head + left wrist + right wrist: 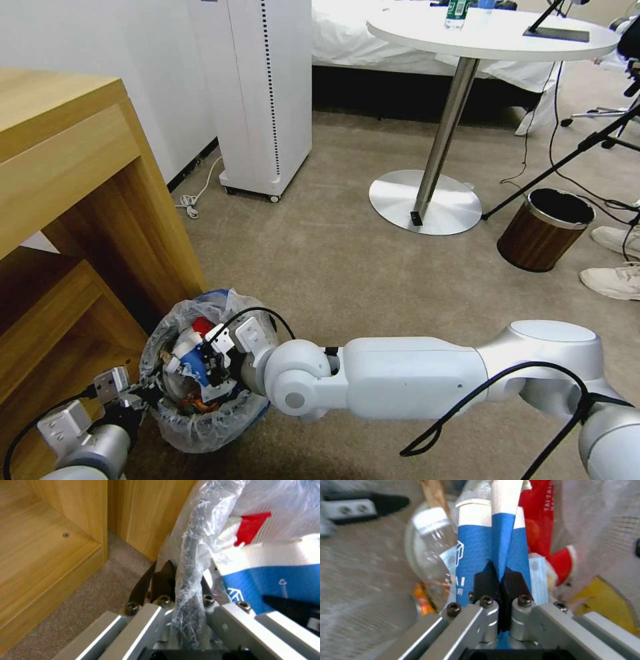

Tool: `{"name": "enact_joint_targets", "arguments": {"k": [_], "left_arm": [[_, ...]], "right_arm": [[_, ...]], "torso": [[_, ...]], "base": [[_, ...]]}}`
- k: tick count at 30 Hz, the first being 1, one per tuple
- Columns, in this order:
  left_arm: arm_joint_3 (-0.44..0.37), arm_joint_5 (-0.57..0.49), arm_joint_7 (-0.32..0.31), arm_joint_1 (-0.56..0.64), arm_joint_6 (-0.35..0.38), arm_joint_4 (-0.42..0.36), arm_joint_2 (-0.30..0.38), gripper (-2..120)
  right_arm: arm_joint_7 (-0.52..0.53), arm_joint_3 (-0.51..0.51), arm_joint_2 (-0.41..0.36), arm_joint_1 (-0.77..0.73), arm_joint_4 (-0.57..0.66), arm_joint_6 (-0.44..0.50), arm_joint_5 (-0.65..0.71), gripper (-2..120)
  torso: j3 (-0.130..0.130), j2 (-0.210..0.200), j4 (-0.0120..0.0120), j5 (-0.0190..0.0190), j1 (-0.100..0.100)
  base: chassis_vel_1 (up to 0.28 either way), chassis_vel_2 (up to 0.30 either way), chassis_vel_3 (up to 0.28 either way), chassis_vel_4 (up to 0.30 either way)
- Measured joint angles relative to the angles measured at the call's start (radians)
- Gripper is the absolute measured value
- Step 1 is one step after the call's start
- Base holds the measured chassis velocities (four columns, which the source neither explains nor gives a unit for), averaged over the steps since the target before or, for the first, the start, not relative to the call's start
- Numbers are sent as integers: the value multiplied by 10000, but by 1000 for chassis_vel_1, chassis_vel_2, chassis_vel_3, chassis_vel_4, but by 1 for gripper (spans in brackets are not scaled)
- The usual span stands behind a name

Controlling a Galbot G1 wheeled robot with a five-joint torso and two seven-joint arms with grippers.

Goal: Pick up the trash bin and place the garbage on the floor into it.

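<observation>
Tan carpet (320, 253) is covering the room. A light wooden desk (67, 173) is standing at the left beside a white tower appliance (267, 93) on casters. Farther back, a round white pedestal table (493, 33) is standing before a white-sheeted bed (347, 33), near a wood-grain bin (543, 230).

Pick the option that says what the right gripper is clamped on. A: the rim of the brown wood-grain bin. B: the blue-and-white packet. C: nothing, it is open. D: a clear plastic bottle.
B: in the right wrist view the right gripper is shut on the blue-and-white packet, over the trash bin.
</observation>
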Motion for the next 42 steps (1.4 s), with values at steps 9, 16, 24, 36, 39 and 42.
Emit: {"name": "enact_joint_targets", "arguments": {"k": [9, 16, 24, 36, 39, 42], "left_arm": [[18, -17, 15, -95, -35, 139, 46, 1], [45, -10, 25, -144, -37, 181, 39, 1], [-1, -1, 23, -82, -35, 183, 67, 1], [-205, -242, -167, 148, 84, 275, 273, 1], [-273, -503, -383, 259, 325, 265, 368, 1], [-306, -676, -518, 317, 447, 219, 409, 1]], "right_arm": [[-195, 158, -162, -64, 292, 122, -135, 16], [-366, 257, -499, -80, 698, 279, -357, 42], [-644, 672, -1003, -107, 1397, 531, -738, 71], [-1588, 2207, -2360, -324, 2874, 1543, -1494, 100], [-1684, 3058, -2782, -460, 3169, 1664, -1517, 100], [-1780, 3491, -2962, -548, 3265, 1713, -1533, 100]], "torso": [[-1, 0, 0, 1, 0], [-1, 0, 0, 1, 0], [-1, 0, 1, 2, 0], [-1, 0, 0, 4, 0], [-1, 0, 1, 1, 0], [-1, 0, 0, 2, 0]], "base": [[0, 0, 0, 0], [0, 0, 0, 0], [0, 0, 0, 0], [0, 0, 0, 0], [0, 0, 0, 0], [0, 0, 0, 0]]}}
